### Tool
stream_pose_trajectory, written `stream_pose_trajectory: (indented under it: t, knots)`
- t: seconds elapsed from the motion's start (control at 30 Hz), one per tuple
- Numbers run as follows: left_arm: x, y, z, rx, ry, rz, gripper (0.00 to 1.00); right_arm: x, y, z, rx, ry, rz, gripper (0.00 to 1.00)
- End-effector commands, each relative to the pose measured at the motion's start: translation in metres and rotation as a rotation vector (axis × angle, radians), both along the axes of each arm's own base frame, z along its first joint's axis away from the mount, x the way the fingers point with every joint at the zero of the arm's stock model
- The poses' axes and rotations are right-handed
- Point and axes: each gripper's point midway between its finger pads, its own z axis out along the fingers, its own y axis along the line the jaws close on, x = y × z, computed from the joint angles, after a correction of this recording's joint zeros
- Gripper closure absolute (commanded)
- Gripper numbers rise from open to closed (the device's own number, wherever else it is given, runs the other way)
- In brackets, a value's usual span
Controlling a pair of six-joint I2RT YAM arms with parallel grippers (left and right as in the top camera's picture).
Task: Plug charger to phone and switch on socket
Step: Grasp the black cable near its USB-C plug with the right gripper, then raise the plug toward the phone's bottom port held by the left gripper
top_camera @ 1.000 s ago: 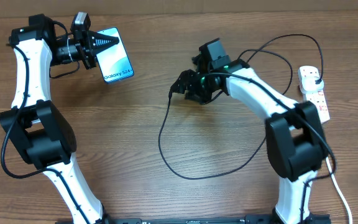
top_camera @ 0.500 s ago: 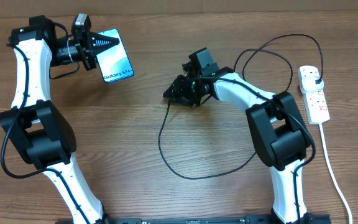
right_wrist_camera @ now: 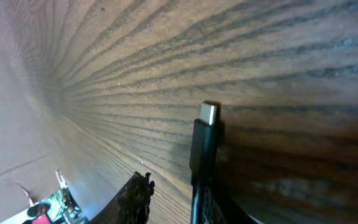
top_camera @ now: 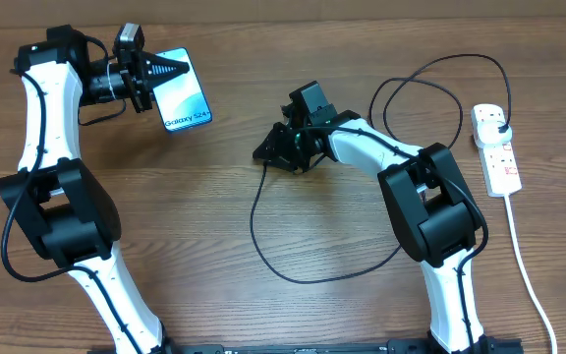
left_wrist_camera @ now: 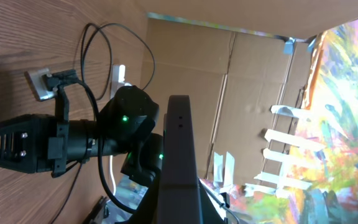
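**Wood-grain desk, phone held out to meet the connector**

Brown wood-grain desk (top_camera: 263, 315) carries everything, and cardboard panels stand behind it in the left wrist view. At the far left, the left claw (top_camera: 170, 67) is clenched on one end of the phone (top_camera: 187, 98), whose light blue screen faces the overhead camera. The left wrist view shows the phone edge-on, with the right arm beyond its free end. That hold seems chosen to leave the free end uncovered and turned toward the other arm, so a connector can come at it. The port itself is not visible.

Near the middle, the right claw (top_camera: 268, 152) is closing around the charger (top_camera: 263, 246) just behind its connector tip (right_wrist_camera: 209, 113). In the right wrist view the tip sticks out past the fingers, close above the wood grain. Gripping so near the end likely keeps the limp cable from flopping and lets the arm aim the tip. Tip and phone are well apart.

The rest of the charger lies in slack loops across the desk and arcs to the socket (top_camera: 497, 147) at the right edge, where its black plug (top_camera: 499, 120) appears seated at the far end. That slack should let the tip travel without tugging the socket. A white cord (top_camera: 529, 275) runs from the socket toward the near edge. Its switch position is too small to tell, and neither claw is near it, so switching looks like the last step.
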Motion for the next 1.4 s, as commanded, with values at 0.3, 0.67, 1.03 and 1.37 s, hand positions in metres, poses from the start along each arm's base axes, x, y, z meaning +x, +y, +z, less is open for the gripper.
stream_pose_trajectory:
  t: [0.3, 0.67, 1.03, 1.37]
  knots:
    - [-0.001, -0.002, 0.009, -0.016, -0.022, -0.004, 0.96, 0.009, -0.013, -0.020, -0.054, 0.008, -0.038, 0.96]
    - [-0.001, -0.001, 0.000, 0.033, -0.002, -0.004, 0.96, 0.008, -0.020, 0.050, 0.129, -0.124, 0.149, 0.96]
    - [-0.006, -0.031, 0.001, 0.038, -0.043, -0.073, 0.96, -0.046, -0.040, 0.215, 0.181, -0.460, 0.345, 0.96]
    - [-0.023, -0.094, 0.001, 0.042, -0.098, -0.217, 0.96, -0.113, -0.100, 0.315, 0.121, -0.601, 0.271, 0.96]
